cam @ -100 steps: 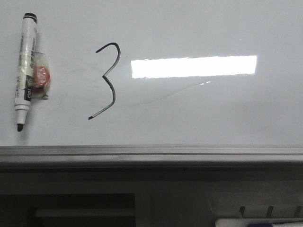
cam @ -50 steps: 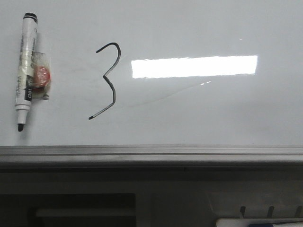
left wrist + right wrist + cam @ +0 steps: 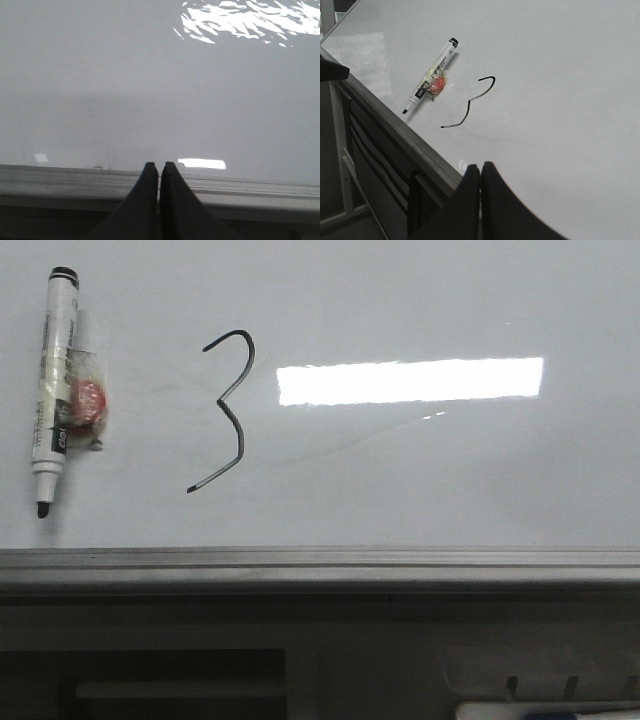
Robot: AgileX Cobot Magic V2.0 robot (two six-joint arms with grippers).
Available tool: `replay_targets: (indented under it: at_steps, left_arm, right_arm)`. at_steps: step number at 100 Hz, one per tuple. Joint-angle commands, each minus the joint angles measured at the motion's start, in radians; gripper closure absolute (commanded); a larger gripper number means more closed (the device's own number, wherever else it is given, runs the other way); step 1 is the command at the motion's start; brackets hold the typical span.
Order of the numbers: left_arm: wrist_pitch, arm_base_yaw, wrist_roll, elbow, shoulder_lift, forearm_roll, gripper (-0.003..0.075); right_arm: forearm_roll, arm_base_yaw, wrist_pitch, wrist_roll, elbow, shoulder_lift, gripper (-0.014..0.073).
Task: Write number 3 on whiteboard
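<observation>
Now: the 3 is drawn, both pincers closed and empty

Look at the whiteboard (image 3: 420, 470) first: the number 3 (image 3: 228, 408) stands on it as a thin black stroke with a hooked top and a long tail running down and to the left. You see it again from the right wrist camera (image 3: 470, 102), where it lies on the same glossy white surface (image 3: 560, 80). A bright rectangular light reflection (image 3: 410, 380) sits just to the right of the 3, not touching it.

On the other side of the 3, well apart from it, a whiteboard marker (image 3: 52, 390) lies flat with its black tip uncapped and pointing toward the grey frame edge (image 3: 320, 562). A small clear wrapper with something red inside (image 3: 85, 402) touches the marker's barrel on the side facing the 3.

Your left pincer (image 3: 159, 167) has its two dark fingers pressed together with nothing between them, hanging over the board's frame edge (image 3: 60, 175). Your right pincer (image 3: 480, 170) is likewise closed on nothing, above the board's near edge and apart from the 3 and the marker (image 3: 430, 75).
</observation>
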Motion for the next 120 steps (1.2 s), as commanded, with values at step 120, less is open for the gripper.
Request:
replay_targets:
  at_steps: [120]
  left_arm:
    - [-0.048, -0.009, -0.008, 0.011, -0.024, -0.001, 0.0741]
  right_arm:
    - [-0.248, -0.428, -0.096, 0.284, -0.029, 0.002, 0.0636]
